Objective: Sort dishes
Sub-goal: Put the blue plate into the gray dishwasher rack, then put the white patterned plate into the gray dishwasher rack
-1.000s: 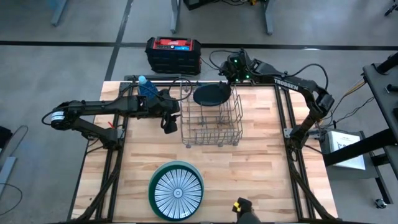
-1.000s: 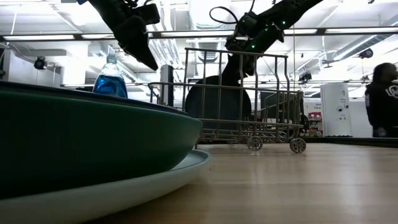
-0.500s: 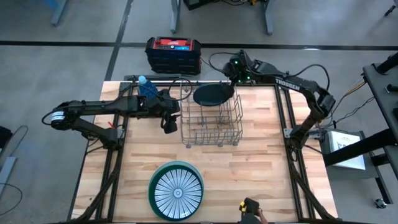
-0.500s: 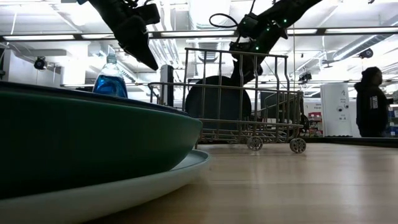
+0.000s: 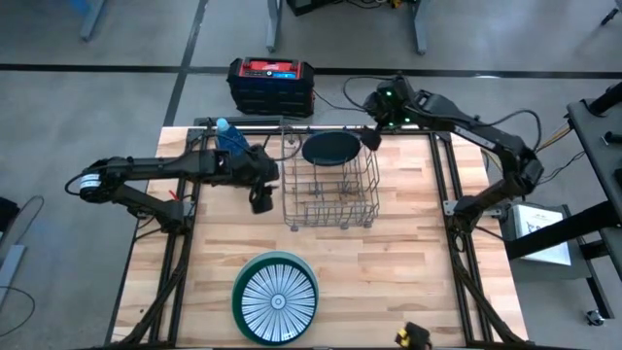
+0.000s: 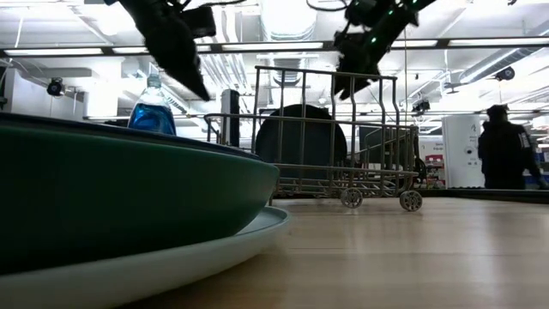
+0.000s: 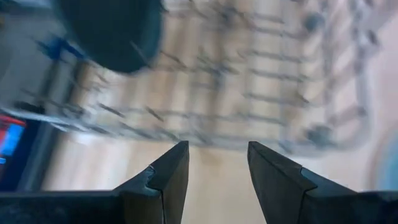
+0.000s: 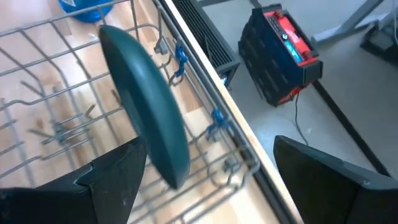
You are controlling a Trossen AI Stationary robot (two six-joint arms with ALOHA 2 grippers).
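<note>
A dark teal plate [image 5: 330, 149] stands on edge in the far part of the wire rack [image 5: 330, 190]; the right wrist view shows the plate [image 8: 149, 112] between the wires. My right gripper [image 5: 373, 137] hangs open just beyond the rack's far right corner, above the plate [image 6: 300, 146] and apart from it. My left gripper [image 5: 259, 200] is open above the table beside the rack's left side. Near the table's near edge, a white plate with dark radial stripes [image 5: 278, 299] lies on top of a stack with a green rim [image 5: 255, 262]. No red plate shows.
A blue bottle [image 5: 225, 132] stands at the far edge, left of the rack. A black and red box [image 5: 270, 84] sits on the floor beyond the table. A small yellow-black thing [image 5: 416, 335] is moving along the near edge. A person [image 6: 502, 146] stands far off.
My right gripper has drawn back from the teal plate's top edge, rising and moving toward the table's right; the plate has stayed standing in the rack. My left gripper has barely moved.
</note>
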